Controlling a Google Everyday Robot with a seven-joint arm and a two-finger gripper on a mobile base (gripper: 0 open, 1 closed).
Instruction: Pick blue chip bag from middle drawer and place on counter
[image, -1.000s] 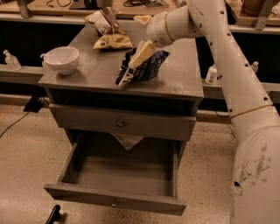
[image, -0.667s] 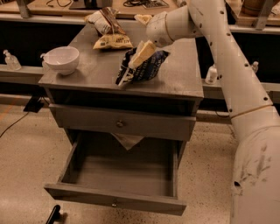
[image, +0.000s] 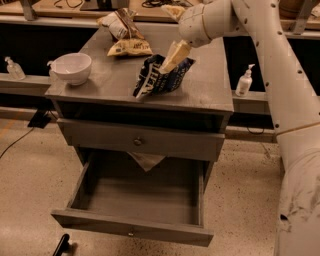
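Observation:
The blue chip bag (image: 160, 77) stands tilted on the counter (image: 210, 85), near its front middle. My gripper (image: 172, 56) comes in from the upper right on the white arm and is open at the bag's top edge. The middle drawer (image: 132, 230) is pulled out below, its box empty, with a small knob on its front panel.
A white bowl (image: 72, 67) sits at the counter's left front. A yellow-tan chip bag (image: 130, 47) and a white-and-brown striped bag (image: 117, 25) lie at the back. A closed drawer (image: 137, 141) sits above the open one, with a pale scrap (image: 146, 161) hanging under it. Sanitizer bottles (image: 244, 81) stand behind.

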